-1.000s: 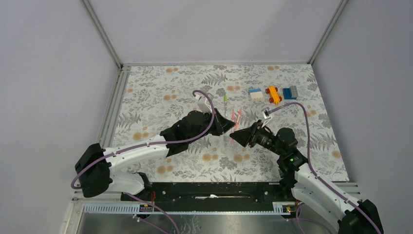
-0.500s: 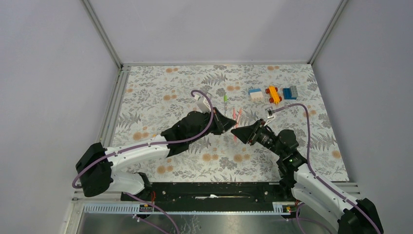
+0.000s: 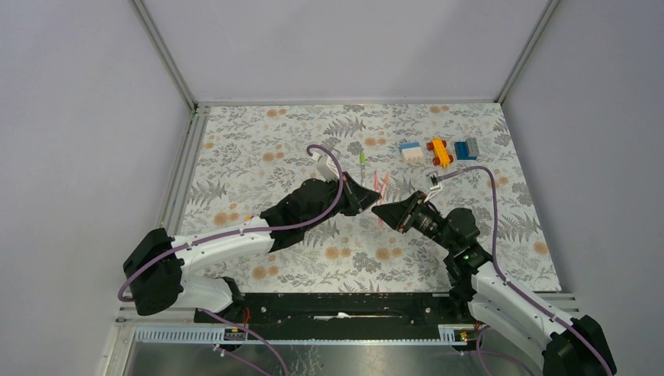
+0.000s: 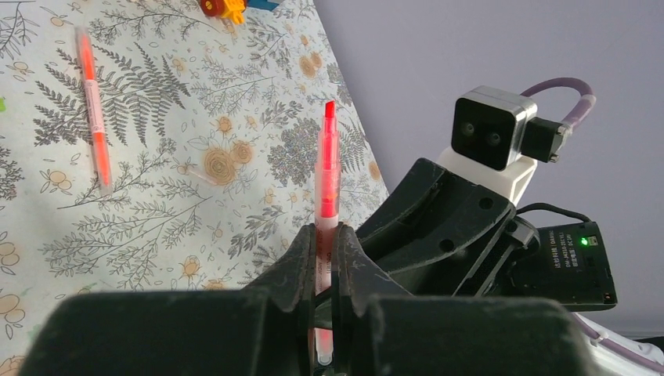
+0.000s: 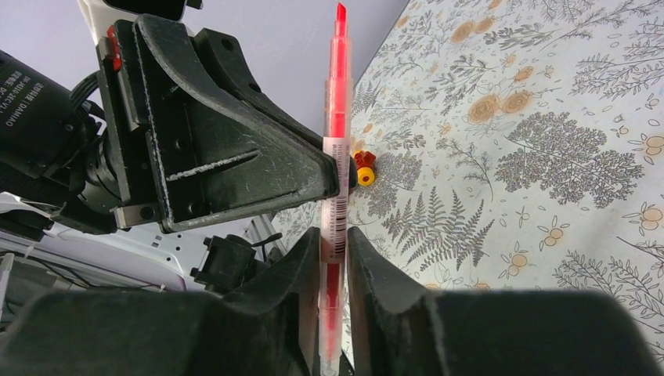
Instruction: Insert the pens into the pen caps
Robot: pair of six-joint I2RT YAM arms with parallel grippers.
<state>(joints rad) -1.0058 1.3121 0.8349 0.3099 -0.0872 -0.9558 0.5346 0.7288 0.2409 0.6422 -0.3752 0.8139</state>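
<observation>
Here left tool [image 4: 324,235] clamps the red pen [image 4: 327,157], right tool [image 5: 333,235] barely open around it

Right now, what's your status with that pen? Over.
Left claw shut on red pen, tip up. Right claw flanks same pen, grip unclear. Spare pen lying flat, apart from both claws, not blocking.

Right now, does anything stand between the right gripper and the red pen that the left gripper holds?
Nothing visible does. The red pen, clamped in the left gripper, sits between the fingers of the right gripper; whether they touch it is unclear.
</observation>
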